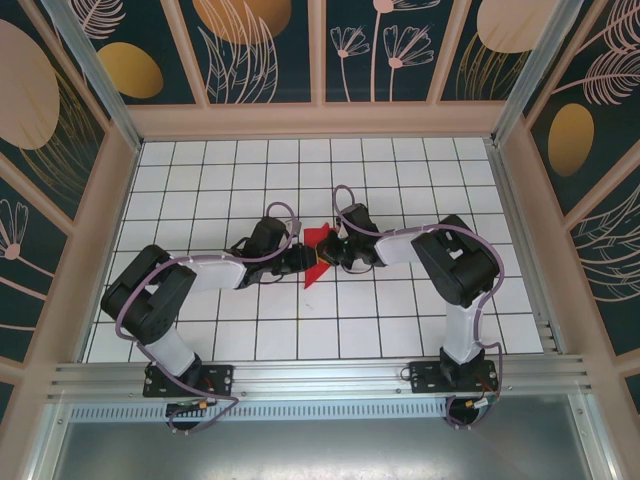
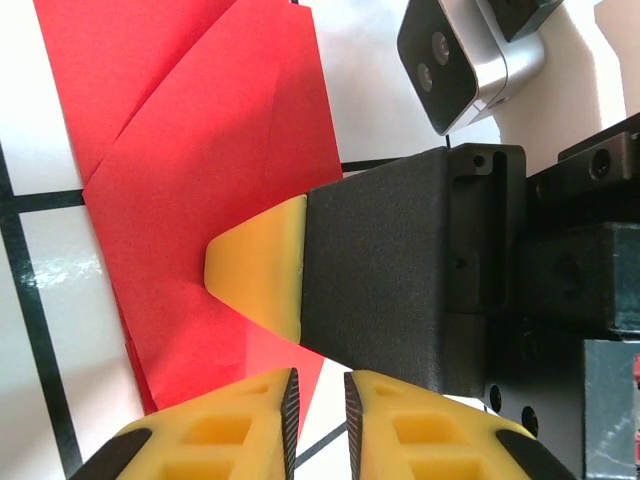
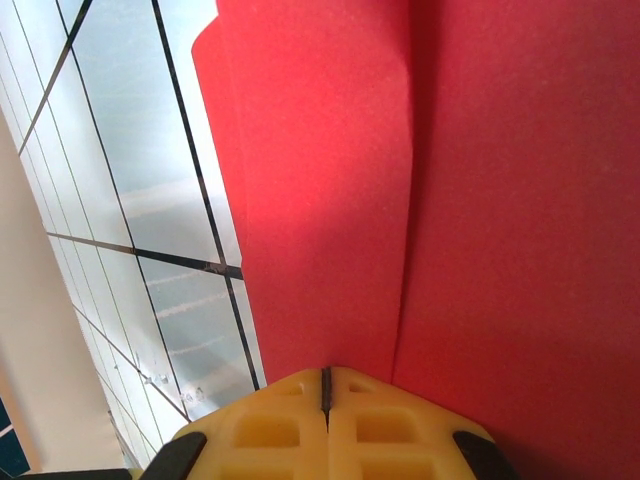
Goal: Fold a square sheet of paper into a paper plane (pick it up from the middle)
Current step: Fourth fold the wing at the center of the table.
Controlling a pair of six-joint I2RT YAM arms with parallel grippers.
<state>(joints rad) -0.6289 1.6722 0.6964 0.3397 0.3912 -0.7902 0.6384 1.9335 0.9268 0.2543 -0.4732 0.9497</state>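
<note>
The square sheet of paper (image 1: 316, 241) is a creased red shape lying on the white grid table (image 1: 400, 170) between both grippers. In the left wrist view the paper (image 2: 200, 150) shows two diagonal folds. My left gripper (image 2: 318, 405) stands a narrow gap open at the paper's lower corner, with bare table showing between its pads. My right gripper (image 3: 325, 380) is shut, its tips resting against the paper (image 3: 450, 200) beside a long crease. One yellow finger (image 2: 262, 275) of the right gripper lies on the red surface. From above, the left gripper (image 1: 306, 262) and the right gripper (image 1: 326, 256) nearly touch.
Wooden walls (image 1: 320, 120) with patterned panels enclose the table on three sides. A metal rail (image 1: 320, 375) carries both arm bases at the near edge. The right wrist's grey camera (image 2: 465, 60) shows at the top right of the left wrist view.
</note>
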